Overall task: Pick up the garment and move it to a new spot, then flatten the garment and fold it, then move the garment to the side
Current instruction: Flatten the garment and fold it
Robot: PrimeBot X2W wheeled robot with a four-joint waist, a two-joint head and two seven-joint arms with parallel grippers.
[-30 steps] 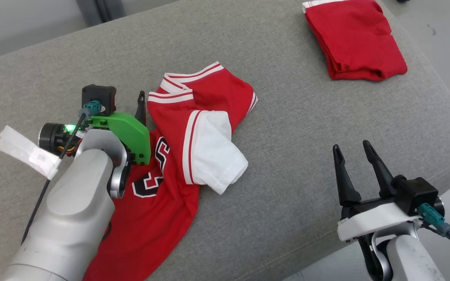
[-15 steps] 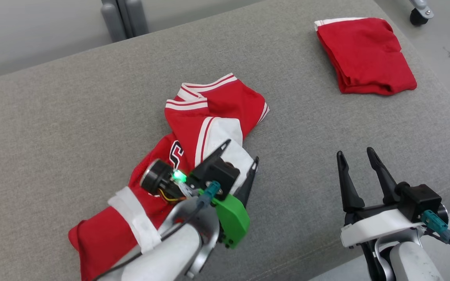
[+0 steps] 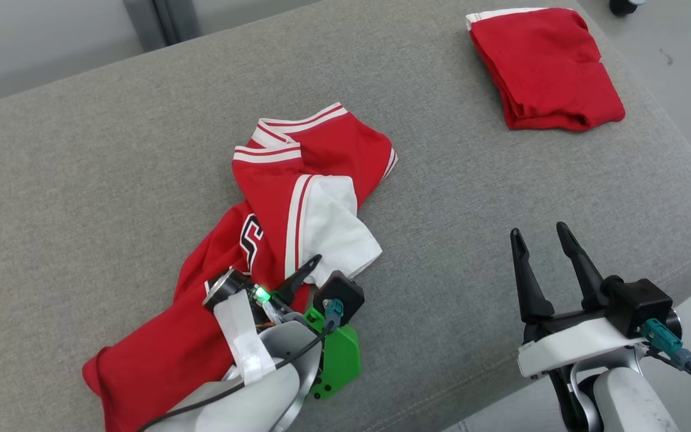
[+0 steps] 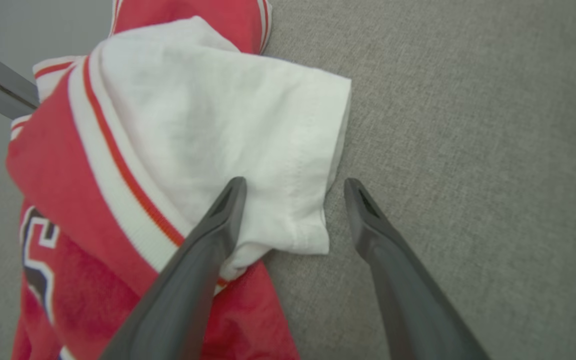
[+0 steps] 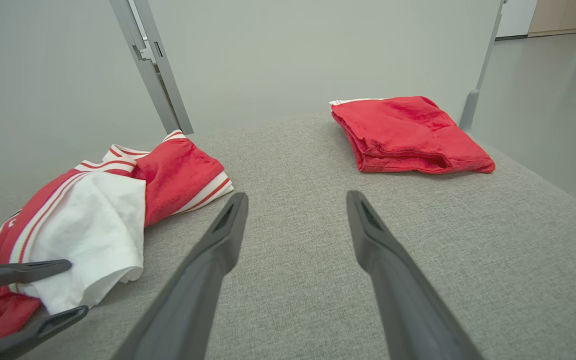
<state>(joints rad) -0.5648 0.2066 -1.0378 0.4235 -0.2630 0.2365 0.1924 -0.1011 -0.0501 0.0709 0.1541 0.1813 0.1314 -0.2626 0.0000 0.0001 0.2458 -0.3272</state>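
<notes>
Left gripper (image 4: 293, 186) was shifted to sleeve (image 4: 208, 115), wide open, empty; right gripper (image 3: 538, 235) likewise. Only sleeve hem may be pinched, bunching jersey (image 3: 327, 144).

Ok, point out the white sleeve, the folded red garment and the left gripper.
white sleeve (image 4: 228, 115): left wrist view, middle of the cloth
folded red garment (image 3: 546, 66): head view, top face
left gripper (image 4: 294, 182): left wrist view, between its fingertips
</notes>
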